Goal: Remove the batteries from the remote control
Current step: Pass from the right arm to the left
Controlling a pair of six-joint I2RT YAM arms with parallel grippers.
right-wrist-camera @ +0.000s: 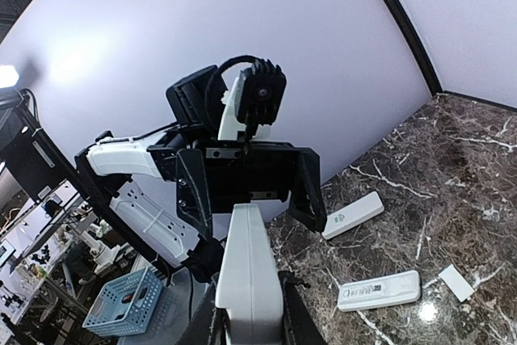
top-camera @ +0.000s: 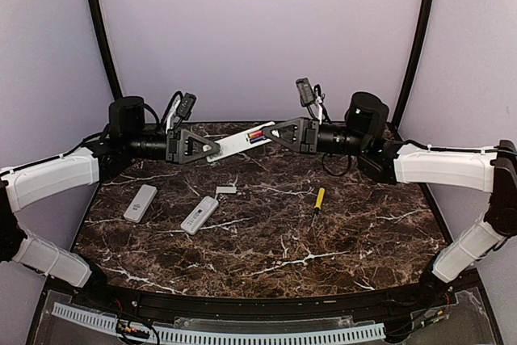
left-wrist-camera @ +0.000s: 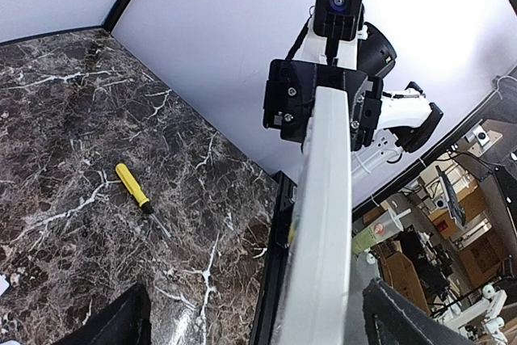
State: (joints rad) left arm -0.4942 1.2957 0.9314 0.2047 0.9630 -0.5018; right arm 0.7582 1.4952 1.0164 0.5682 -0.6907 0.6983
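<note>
A white remote control (top-camera: pixel 236 142) hangs in the air between the two grippers at the back of the table. Its open compartment shows the batteries (top-camera: pixel 260 135), one orange-red and one blue. My right gripper (top-camera: pixel 271 133) is shut on the remote's right end; in the right wrist view its fingers clamp the remote (right-wrist-camera: pixel 249 272) at the bottom edge. My left gripper (top-camera: pixel 214 149) stands open around the other end. In the left wrist view its fingers (left-wrist-camera: pixel 113 321) are spread wide on either side of the remote (left-wrist-camera: pixel 327 224), apart from it.
Two more white remotes (top-camera: pixel 140 203) (top-camera: pixel 199 215) lie on the left of the marble table (top-camera: pixel 275 240). A small white cover plate (top-camera: pixel 226 190) lies near them. A yellow-handled screwdriver (top-camera: pixel 318 198) lies right of centre.
</note>
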